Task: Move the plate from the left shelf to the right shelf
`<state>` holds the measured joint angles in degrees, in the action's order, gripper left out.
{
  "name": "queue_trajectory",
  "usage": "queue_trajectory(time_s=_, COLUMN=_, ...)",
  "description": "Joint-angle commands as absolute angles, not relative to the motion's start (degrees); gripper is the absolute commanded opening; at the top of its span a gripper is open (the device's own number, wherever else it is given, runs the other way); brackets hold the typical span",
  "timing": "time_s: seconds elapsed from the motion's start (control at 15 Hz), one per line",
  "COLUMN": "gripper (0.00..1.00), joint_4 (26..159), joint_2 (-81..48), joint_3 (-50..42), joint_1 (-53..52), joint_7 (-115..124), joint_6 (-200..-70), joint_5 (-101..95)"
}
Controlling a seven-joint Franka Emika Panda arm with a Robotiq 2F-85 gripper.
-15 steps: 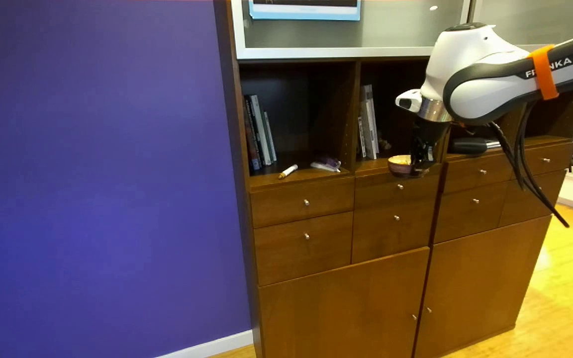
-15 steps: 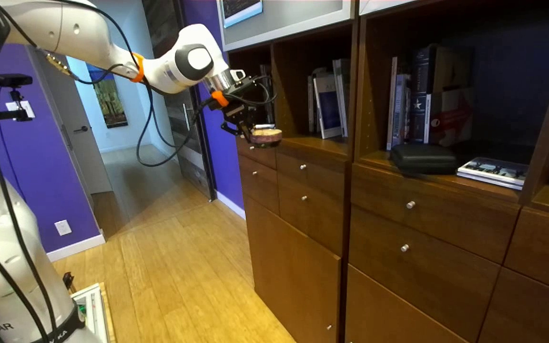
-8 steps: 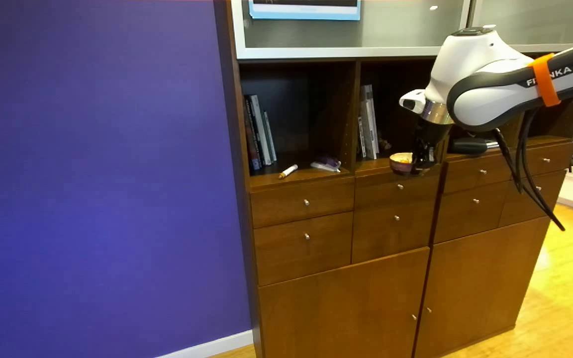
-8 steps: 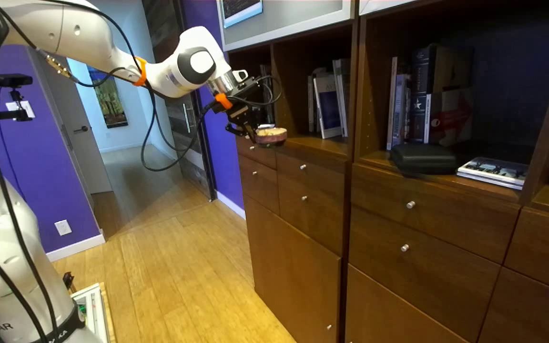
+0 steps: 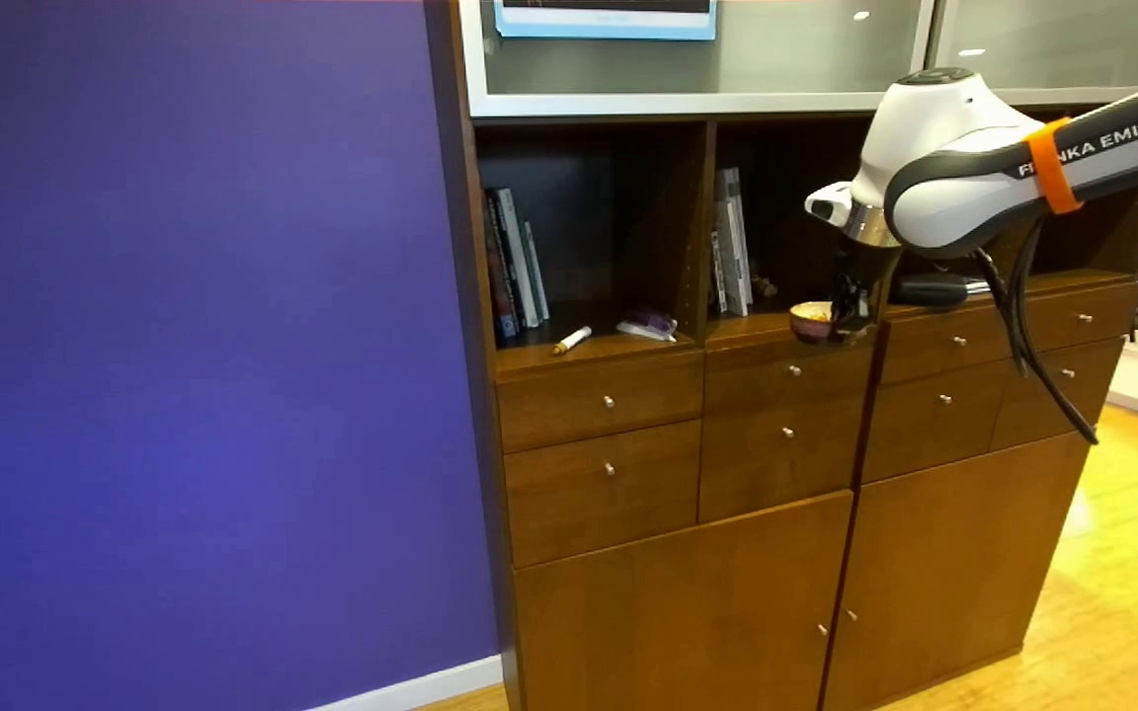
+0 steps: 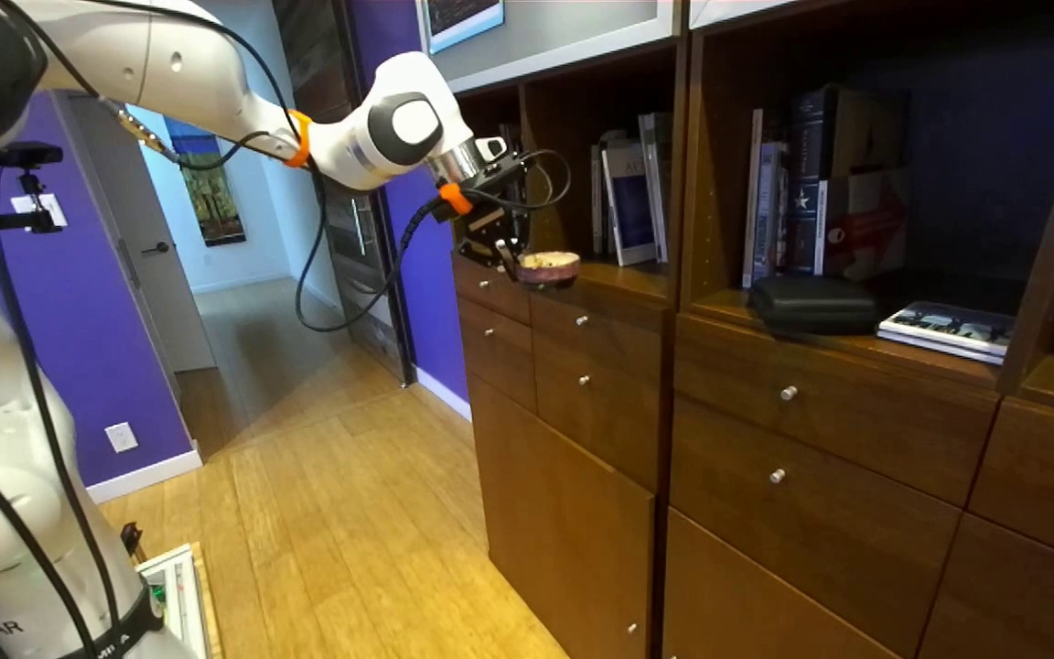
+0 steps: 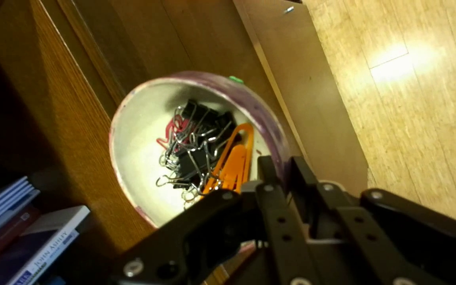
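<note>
Bowl (image 6: 549, 271) and gripper (image 7: 283, 170) have shifted rightward along the cabinet (image 5: 688, 612), jaws clamped on the bowl's wall (image 7: 260, 113), where off-centre weight could twist it, spilling binder clips (image 7: 193, 162).

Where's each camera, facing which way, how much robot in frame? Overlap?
Wrist view: on the wrist, facing down into the bowl; only the gripper, holding it, shows.
In an exterior view: before the cabinet, nearer the end by the purple wall, facing its front; part of the arm and the gripper show.
In an exterior view: apparently beside the arm, facing along the cabinet toward a hallway; most of the arm and the gripper show.
Both exterior views share cabinet, bowl and gripper.
</note>
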<state>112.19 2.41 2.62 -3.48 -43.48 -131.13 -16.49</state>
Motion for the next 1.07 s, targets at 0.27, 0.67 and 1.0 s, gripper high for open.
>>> queue_trajectory(time_s=0.27, gripper=0.04, joint_4=102.11, joint_2=-4.3, joint_3=0.75, joint_1=-1.07, joint_7=-44.16, joint_6=-133.81, joint_5=-16.88)
queue_trajectory(time_s=0.67, gripper=0.04, joint_4=95.78, joint_2=-10.69, joint_3=0.32, joint_1=-0.56, joint_7=-43.12, joint_6=-138.24, joint_5=-19.63)
queue_trajectory(time_s=1.0, gripper=0.04, joint_4=91.8, joint_2=-14.77, joint_3=-0.17, joint_1=0.04, joint_7=-44.11, joint_6=-139.72, joint_5=-19.76)
